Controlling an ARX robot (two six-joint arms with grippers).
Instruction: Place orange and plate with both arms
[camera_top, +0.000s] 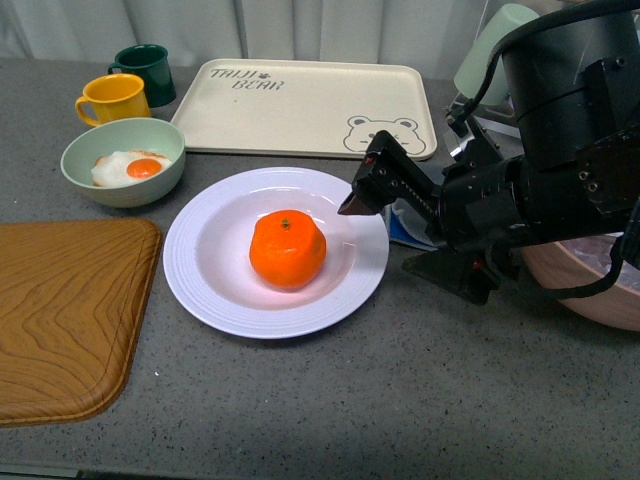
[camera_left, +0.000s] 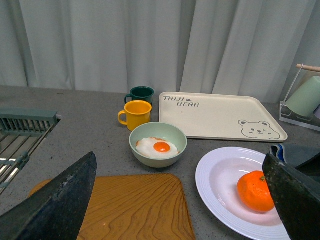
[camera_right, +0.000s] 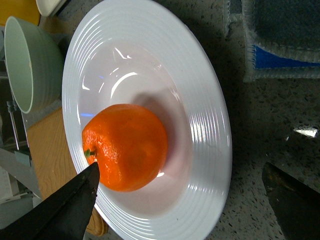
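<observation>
The orange sits in the middle of the pale ribbed plate at the centre of the grey counter. My right gripper comes in from the right and is open and empty. One finger is over the plate's right rim, the other low beside it. In the right wrist view the orange lies in the plate between the open fingers of the gripper. My left gripper is open and empty, above the wooden board, with the plate and the orange to its right.
A wooden board lies left of the plate. Behind stand a pale green bowl with a fried egg, a yellow mug, a dark green mug and the cream bear tray. A blue cloth and a pink bowl lie at the right.
</observation>
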